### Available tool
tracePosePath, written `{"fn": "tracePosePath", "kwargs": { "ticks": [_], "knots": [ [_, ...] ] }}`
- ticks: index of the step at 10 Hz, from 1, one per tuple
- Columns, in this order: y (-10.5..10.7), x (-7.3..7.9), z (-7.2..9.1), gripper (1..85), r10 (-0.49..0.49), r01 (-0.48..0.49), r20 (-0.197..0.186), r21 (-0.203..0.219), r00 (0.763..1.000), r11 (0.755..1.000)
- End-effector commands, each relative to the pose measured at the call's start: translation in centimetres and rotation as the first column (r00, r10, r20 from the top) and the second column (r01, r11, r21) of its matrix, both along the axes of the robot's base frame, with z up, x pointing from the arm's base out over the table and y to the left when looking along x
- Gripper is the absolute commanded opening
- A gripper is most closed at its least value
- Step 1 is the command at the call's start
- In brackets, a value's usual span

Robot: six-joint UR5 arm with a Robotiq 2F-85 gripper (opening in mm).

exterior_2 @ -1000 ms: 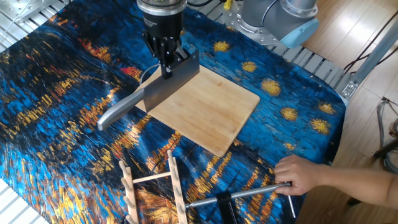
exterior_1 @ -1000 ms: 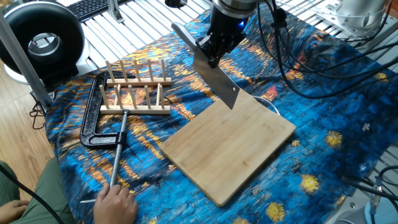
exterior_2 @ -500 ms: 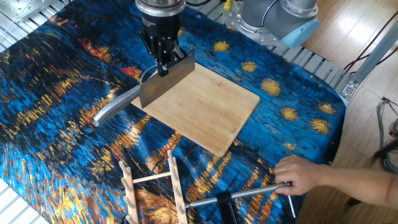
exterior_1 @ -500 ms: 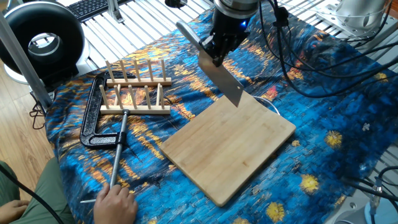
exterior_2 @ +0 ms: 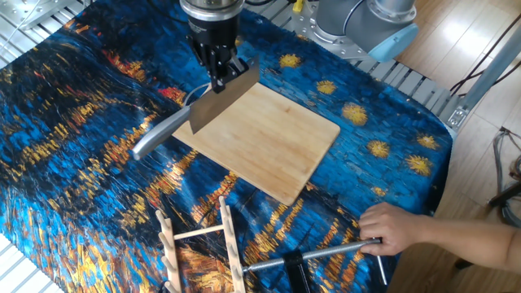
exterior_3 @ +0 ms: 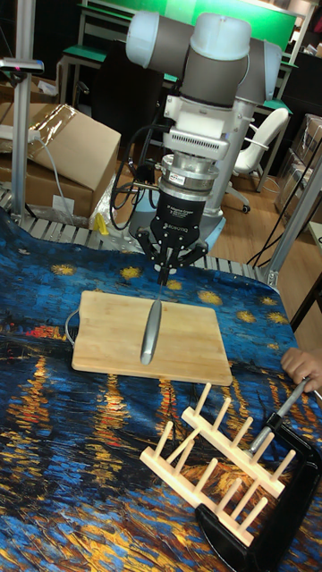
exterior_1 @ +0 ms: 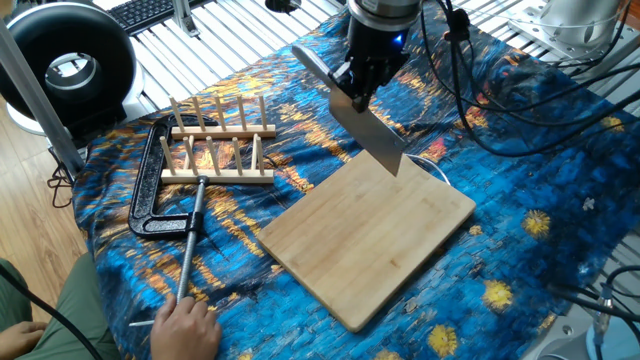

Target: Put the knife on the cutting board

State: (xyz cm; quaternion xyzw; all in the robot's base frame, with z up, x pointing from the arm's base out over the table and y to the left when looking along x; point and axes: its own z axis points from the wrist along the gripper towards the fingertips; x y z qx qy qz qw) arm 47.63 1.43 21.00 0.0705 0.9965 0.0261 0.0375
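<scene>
My gripper (exterior_1: 352,95) is shut on the knife (exterior_1: 370,135), gripping the top of its broad silver blade. The cleaver hangs tilted in the air over the far edge of the cutting board (exterior_1: 370,240), a large light bamboo rectangle on the blue cloth. In the other fixed view the gripper (exterior_2: 220,81) holds the blade (exterior_2: 224,104) above the board's (exterior_2: 277,142) left corner, with the handle sticking out over the cloth. The tall fixed view shows the gripper (exterior_3: 165,275) and the knife (exterior_3: 149,332) edge-on above the board (exterior_3: 192,344).
A wooden dish rack (exterior_1: 215,140) with upright pegs stands left of the board. Beside it lies a black clamp (exterior_1: 150,190) whose metal rod (exterior_1: 188,245) a person's hand (exterior_1: 185,325) is holding. Cables hang from the arm at the back.
The gripper has carried the knife a little to the right in one fixed view, closer over the board's far edge. Its grip is unchanged, and the person's hand has stayed put.
</scene>
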Motion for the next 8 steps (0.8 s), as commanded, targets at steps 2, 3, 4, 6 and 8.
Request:
{"fn": "tracePosePath", "kwargs": {
  "ticks": [2, 3, 4, 6, 8],
  "knots": [
    [1.2, -0.1, -0.9, 1.0, -0.012, 0.012, -0.005, 0.033, 1.0, 0.999],
    [1.4, -0.1, -1.8, 1.0, -0.011, 0.011, 0.0, 0.032, 1.0, 0.999],
    [1.5, 0.1, -2.4, 1.0, -0.011, 0.011, 0.006, 0.029, 1.0, 1.0],
    [1.8, 0.2, -3.8, 1.0, -0.012, 0.011, 0.009, 0.026, 1.0, 1.0],
    [1.7, 0.0, -5.2, 1.0, -0.012, 0.011, 0.014, 0.016, 1.0, 1.0]
  ]
}}
